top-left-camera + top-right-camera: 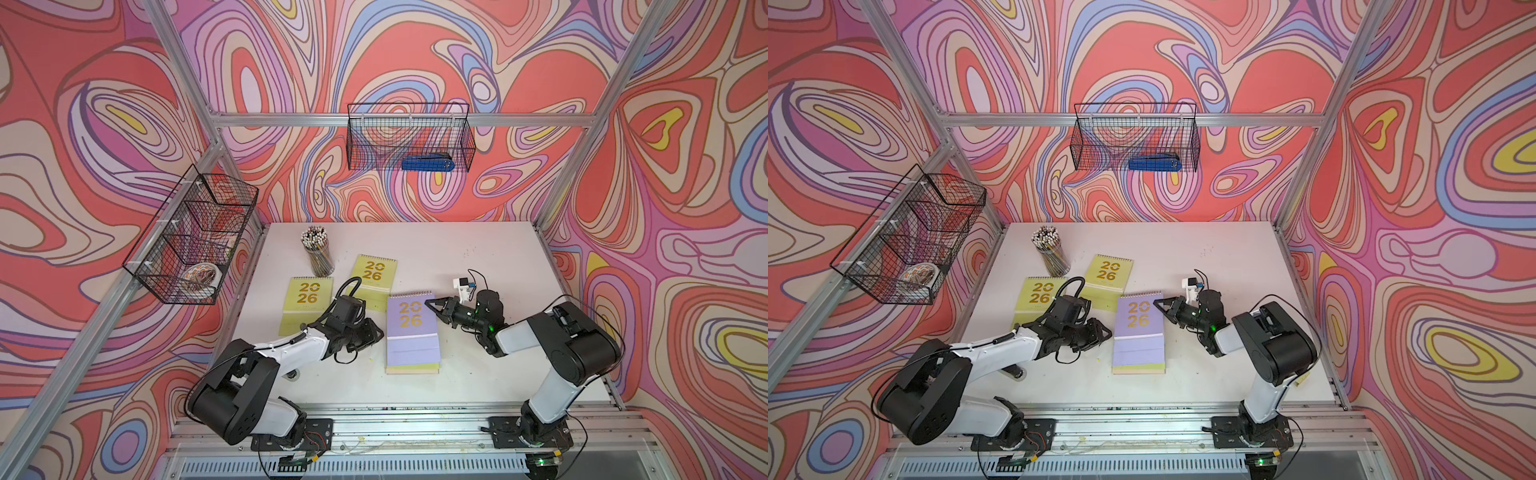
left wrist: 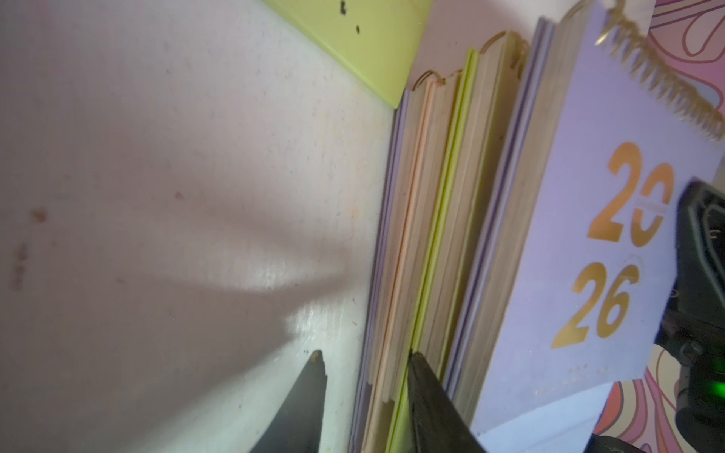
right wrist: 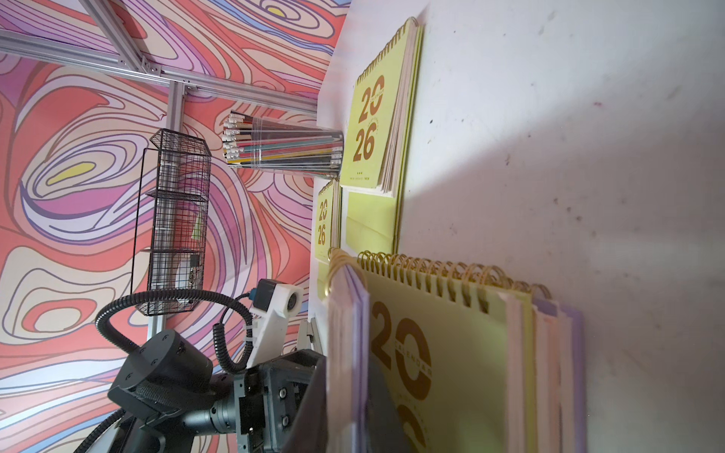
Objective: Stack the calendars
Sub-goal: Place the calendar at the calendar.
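Two arms are bent low over the table [image 1: 478,257] in both top views. Mid-table between them, a stack [image 1: 411,368] is flanked by the left gripper [image 1: 377,332] and the right gripper [image 1: 432,302], the latter clamped on the top lavender calendar [image 1: 409,320]. One yellow-green calendar [image 1: 307,297] and a second yellow-green calendar [image 1: 372,272] are laid flat outside it. From the left wrist, four calendars are counted in the stack; the fingers [image 2: 310,392] are spread, one tip at its side. From the right wrist, the lavender calendar is seen pinched, tilted off a third yellow-green calendar [image 3: 451,353].
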Robot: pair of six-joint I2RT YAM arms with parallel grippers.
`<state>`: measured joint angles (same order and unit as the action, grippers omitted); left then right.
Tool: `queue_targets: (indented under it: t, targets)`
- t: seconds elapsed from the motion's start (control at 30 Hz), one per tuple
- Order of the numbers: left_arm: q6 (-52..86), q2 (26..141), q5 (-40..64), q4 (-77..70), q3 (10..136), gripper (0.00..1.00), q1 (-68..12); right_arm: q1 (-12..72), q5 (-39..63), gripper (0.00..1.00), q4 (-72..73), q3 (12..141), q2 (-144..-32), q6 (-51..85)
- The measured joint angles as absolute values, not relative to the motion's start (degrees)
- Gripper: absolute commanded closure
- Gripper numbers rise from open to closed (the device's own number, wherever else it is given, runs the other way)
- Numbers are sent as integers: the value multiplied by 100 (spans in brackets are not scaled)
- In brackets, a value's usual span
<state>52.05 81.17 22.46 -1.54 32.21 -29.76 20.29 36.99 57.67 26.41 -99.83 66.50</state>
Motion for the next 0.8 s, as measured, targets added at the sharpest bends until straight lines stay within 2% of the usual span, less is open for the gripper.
queue_targets:
  t: [0.3,0.63,0.8]
  targets:
    - [5205,8117,2248,-152,3223,63,-2976,2029,3691,74,5408,2742,-9968,6519]
    - [5201,8117,2244,-150,3223,62,-2976,2029,3658,62,4783,2832,-9734,6278]
    - [5129,8117,2233,-128,3232,61,-2976,2029,3575,52,4270,2917,-9566,6086]
